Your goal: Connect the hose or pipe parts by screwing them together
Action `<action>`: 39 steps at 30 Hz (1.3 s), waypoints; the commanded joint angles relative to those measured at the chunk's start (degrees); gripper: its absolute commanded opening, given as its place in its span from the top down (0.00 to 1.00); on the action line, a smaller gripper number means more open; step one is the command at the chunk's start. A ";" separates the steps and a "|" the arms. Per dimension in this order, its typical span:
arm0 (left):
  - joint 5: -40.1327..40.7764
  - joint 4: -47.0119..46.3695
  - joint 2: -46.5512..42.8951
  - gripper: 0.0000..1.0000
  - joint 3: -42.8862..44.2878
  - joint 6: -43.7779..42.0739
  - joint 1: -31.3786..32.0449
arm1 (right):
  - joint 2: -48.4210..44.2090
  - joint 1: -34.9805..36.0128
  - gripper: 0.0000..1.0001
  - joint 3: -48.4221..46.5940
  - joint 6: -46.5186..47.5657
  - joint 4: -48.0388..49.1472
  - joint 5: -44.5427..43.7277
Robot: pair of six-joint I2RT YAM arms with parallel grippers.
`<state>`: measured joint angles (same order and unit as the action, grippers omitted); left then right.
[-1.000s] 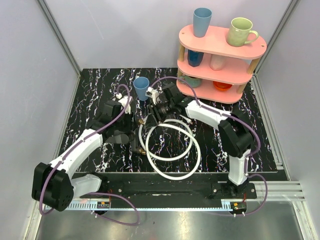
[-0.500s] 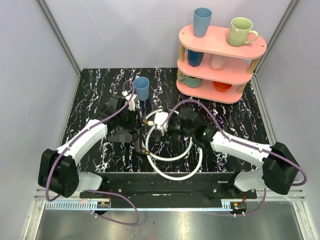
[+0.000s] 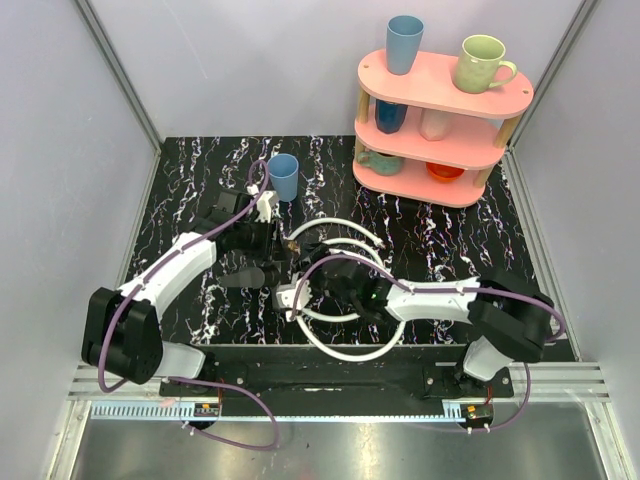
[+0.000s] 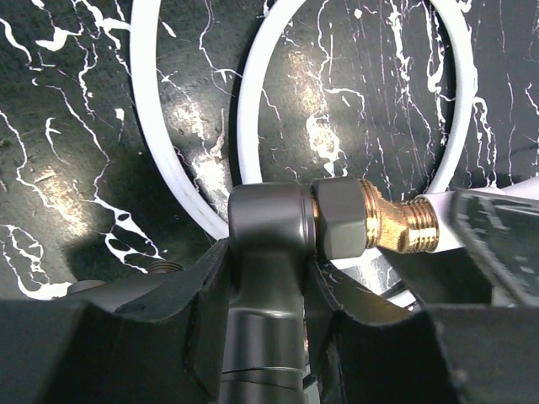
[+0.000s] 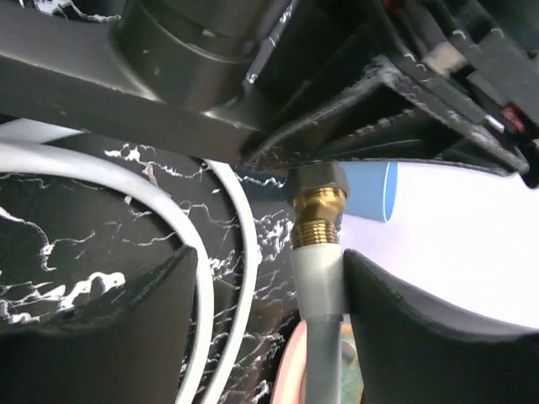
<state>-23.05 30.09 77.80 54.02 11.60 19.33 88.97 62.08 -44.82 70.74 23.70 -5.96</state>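
Marbled black counter (image 3: pixel 180 200): my left fingers (image 4: pixel 152 353) clamp a brass-tipped fitting (image 4: pixel 396 223) above the looped white hoses (image 4: pixel 150 50), while my right fingers (image 5: pixel 109 328) stand open, straddling a hose end (image 5: pixel 320 295).

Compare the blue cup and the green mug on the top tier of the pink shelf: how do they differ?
The blue cup is taller and narrower; the green mug is squatter and wider. The green mug has a handle, pointing right in the top view; the blue cup shows none. The blue cup stands left, the green mug right. Both stand mouth-up on top of the pink shelf.
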 commanded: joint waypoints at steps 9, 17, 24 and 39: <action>-8.06 -4.59 -2.29 1.00 4.69 1.50 -0.35 | 7.18 1.90 1.00 -9.66 -0.39 -1.61 -7.49; -0.26 -8.20 -7.39 1.00 2.94 1.24 1.94 | 14.47 -2.39 1.00 -27.57 -26.50 -22.64 7.59; 1.34 -14.52 -15.04 1.00 -1.28 1.15 2.46 | 19.56 -12.67 1.00 -37.44 -52.59 -31.96 35.11; 4.41 -18.31 -18.04 1.00 -3.57 -0.43 4.13 | 27.06 -20.95 0.73 -44.92 -79.18 -32.58 58.27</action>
<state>-6.13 26.63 64.66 46.83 9.28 20.12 118.76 40.21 -92.09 -3.31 -15.66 53.54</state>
